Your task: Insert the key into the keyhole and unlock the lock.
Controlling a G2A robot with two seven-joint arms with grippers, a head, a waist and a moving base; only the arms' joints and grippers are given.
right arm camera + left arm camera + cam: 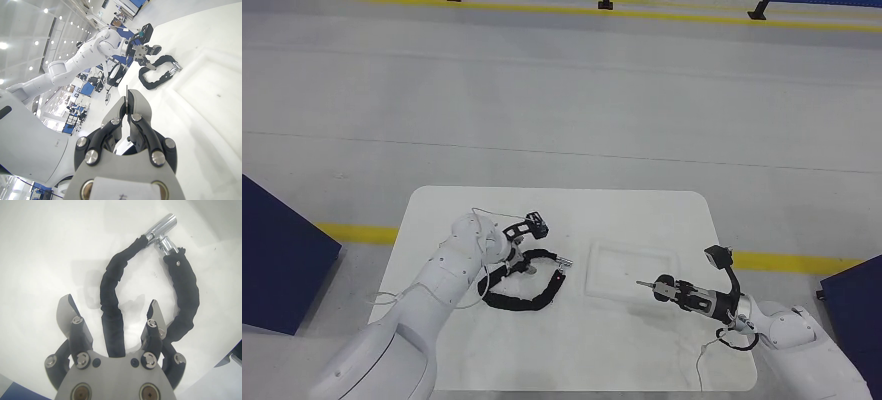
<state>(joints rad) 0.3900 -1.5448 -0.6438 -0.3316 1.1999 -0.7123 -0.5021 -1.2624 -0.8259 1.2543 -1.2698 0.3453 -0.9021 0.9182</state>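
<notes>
One key (126, 91) is clamped edge-on in the right hand (662, 289), its blade pointed across the bench (442, 215) toward the one lock (186, 281), well apart, with a shallow recess (622, 262) and bare surface between them. The lock is laid in a loop, one strand straddled but not gripped by the wide-spread left hand (110, 299), its chrome cylinder (166, 222) aimed away from that hand.

The left claw (109, 300) angles downward, its fingers (64, 311) spread wide. The right claw (129, 100) lies level, aimed toward the left arm (62, 64), pinched tight on a key (126, 90).
</notes>
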